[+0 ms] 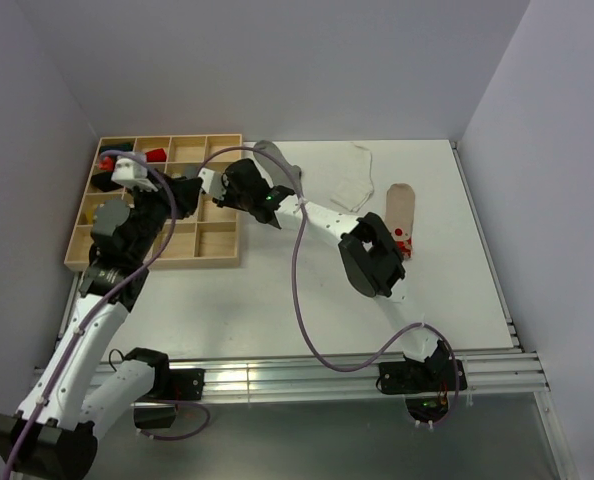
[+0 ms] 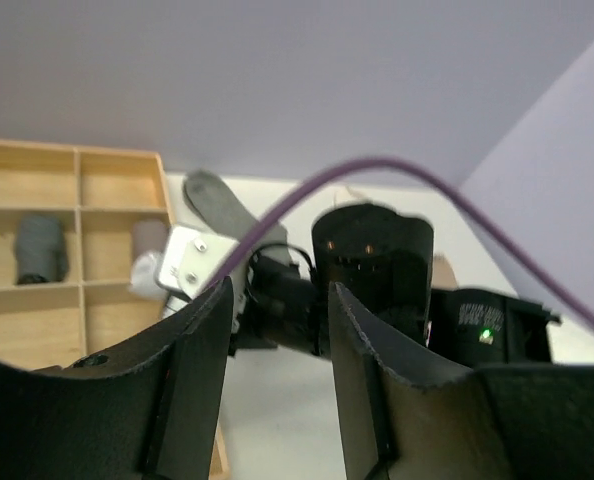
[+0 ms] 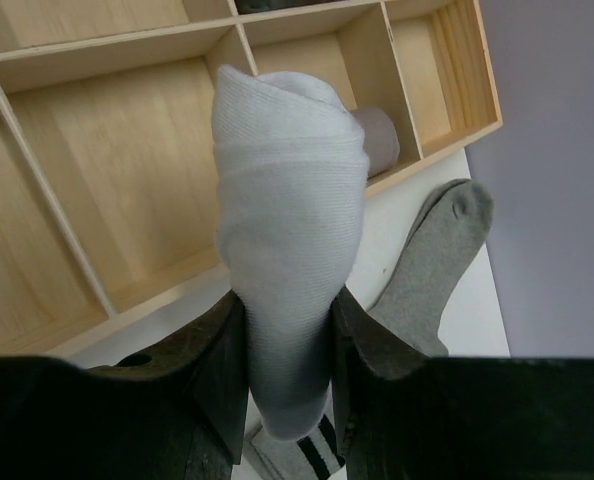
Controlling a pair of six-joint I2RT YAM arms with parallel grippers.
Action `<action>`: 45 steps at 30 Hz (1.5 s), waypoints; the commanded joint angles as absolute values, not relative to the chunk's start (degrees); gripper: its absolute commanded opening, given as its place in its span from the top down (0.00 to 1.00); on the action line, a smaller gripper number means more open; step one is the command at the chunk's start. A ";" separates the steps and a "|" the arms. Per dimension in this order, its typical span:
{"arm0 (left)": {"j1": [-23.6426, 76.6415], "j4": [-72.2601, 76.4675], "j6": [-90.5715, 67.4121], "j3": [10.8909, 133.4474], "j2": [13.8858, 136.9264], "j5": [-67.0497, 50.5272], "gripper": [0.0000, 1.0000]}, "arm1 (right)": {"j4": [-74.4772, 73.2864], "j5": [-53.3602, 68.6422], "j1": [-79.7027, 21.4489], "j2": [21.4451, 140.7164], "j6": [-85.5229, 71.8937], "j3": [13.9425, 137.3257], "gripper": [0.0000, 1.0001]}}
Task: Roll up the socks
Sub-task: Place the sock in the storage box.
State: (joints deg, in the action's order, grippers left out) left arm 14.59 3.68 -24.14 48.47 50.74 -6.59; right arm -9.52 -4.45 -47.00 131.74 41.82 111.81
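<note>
Right gripper [image 3: 287,320] is clamped on a rolled white sock [image 3: 287,170]. It's a soft, ribbed, lumpy bundle, seen against the wooden tray [image 3: 127,150], and its plain white end is in full view. Left gripper [image 2: 277,300] has its fingers apart with nothing between them. From above, both grippers are in view. Beige sock [image 1: 401,205] lies flat on the table [image 1: 457,280], well off to the right. A grey sock [image 3: 427,260] lies just beside the tray.
</note>
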 commanded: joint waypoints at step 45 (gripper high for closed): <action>6.15 10.90 -29.53 47.37 48.25 -10.37 0.52 | -19.60 9.14 -47.99 143.44 43.24 129.46 1.00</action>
State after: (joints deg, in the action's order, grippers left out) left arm 6.63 7.99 -28.40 47.81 47.97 -9.19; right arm -19.55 8.36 -47.48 143.22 43.33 126.32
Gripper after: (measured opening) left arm 0.483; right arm 0.379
